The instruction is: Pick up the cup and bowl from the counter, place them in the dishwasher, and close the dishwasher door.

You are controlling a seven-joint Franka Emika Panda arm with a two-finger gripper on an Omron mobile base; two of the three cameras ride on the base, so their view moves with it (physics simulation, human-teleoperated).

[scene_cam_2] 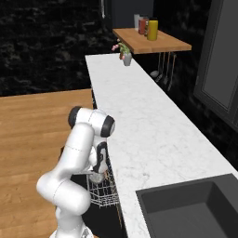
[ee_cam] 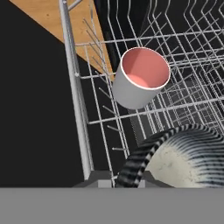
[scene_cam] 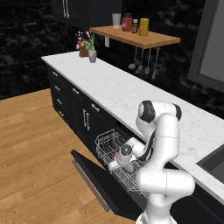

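Fingers of the gripper are pinched nearly together on the rim of the bowl, which hangs low over the white wire rack of the dishwasher; in the hand view the bowl's speckled inside and ribbed dark outer wall sit at the near edge. Just beyond the bowl, the cup rests inside the rack, its red interior facing up and slightly tilted, apart from the bowl. Below and to the left of the rack, the dishwasher door lies dropped open, its silver-grey bar handle along the near edge. Above, the counter runs from the near right to the far left, with a small flower pot at its far end and a wooden shelf with jars behind it.
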